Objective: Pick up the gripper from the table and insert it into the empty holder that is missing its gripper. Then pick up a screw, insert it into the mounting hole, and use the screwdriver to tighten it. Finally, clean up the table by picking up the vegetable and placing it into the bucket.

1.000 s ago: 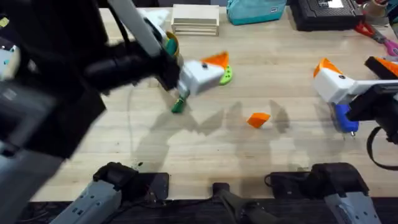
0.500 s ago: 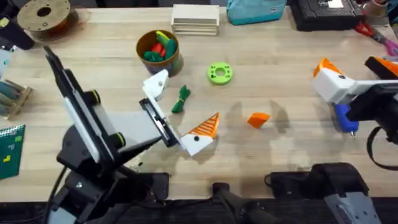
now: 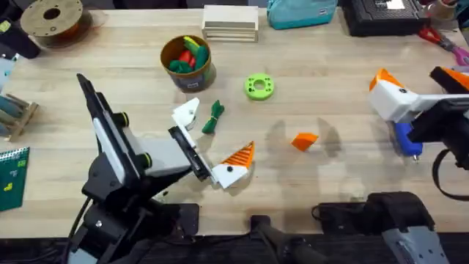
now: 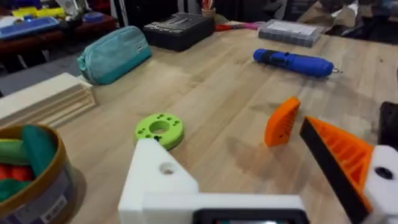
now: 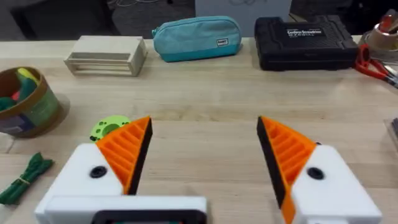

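Orange wedge point(image 3: 304, 140), frame centre: light, rigid, slick plastic; pinch flat faces. Left tool point(image 3: 210, 143) open, empty; right tool point(image 5: 202, 155) open.

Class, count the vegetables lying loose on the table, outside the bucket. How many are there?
1: a green vegetable lies on the table, just right of and nearer than the bucket. Others sit inside the bucket, where some may be hidden.
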